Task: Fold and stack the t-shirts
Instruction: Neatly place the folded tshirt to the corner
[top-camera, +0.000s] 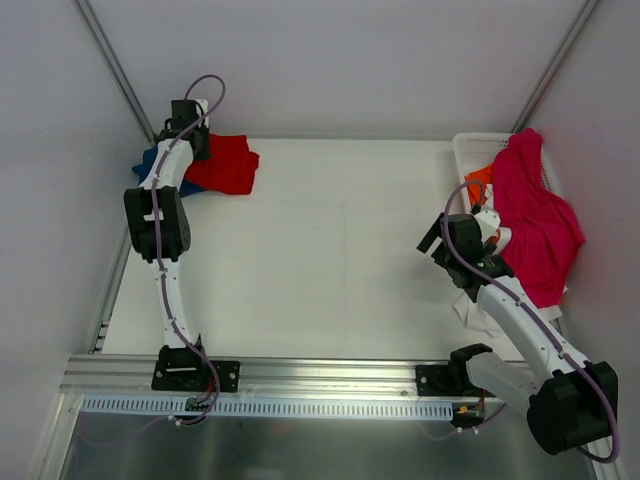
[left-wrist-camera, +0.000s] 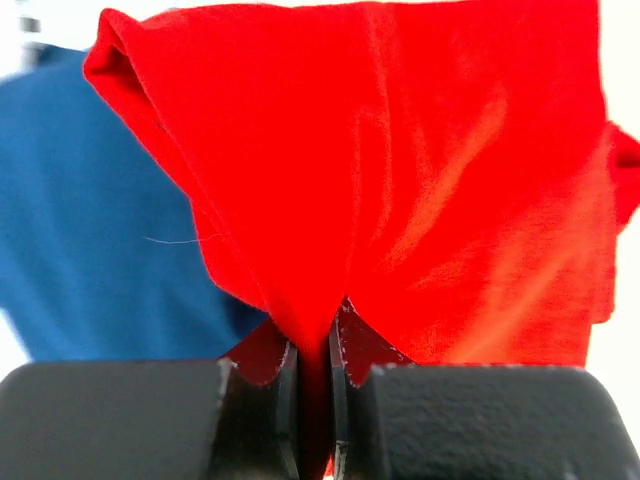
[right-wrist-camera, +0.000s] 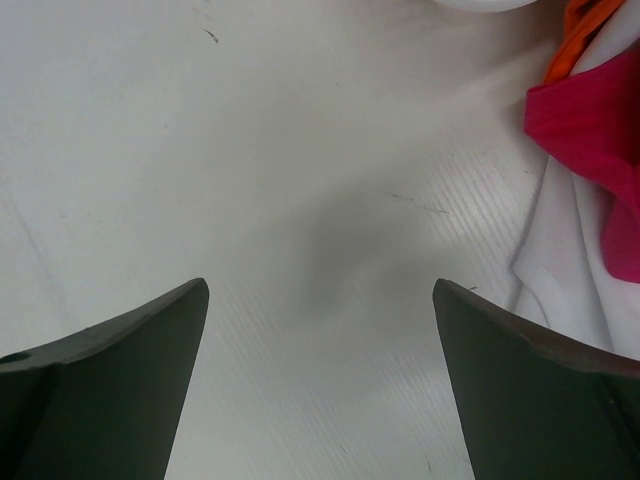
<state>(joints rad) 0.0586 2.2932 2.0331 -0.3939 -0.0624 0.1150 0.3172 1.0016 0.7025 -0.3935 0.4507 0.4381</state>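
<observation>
Cloth of red t-shirt (top-camera: 228, 163) bunched at upper left of top view, long side left to right, overlapping navy t-shirt (top-camera: 148, 163) on its left. Spread straight ahead of left fingers (left-wrist-camera: 316, 350), near fold pinched tight between them. Left arm far nearer; likely let go of red t-shirt next. Right fingers (right-wrist-camera: 320, 380) spread wide, holding nothing, over bare counter, just beside magenta t-shirt (right-wrist-camera: 590, 110), white t-shirt (right-wrist-camera: 560, 270) and orange t-shirt (right-wrist-camera: 585, 30) at right edge.
</observation>
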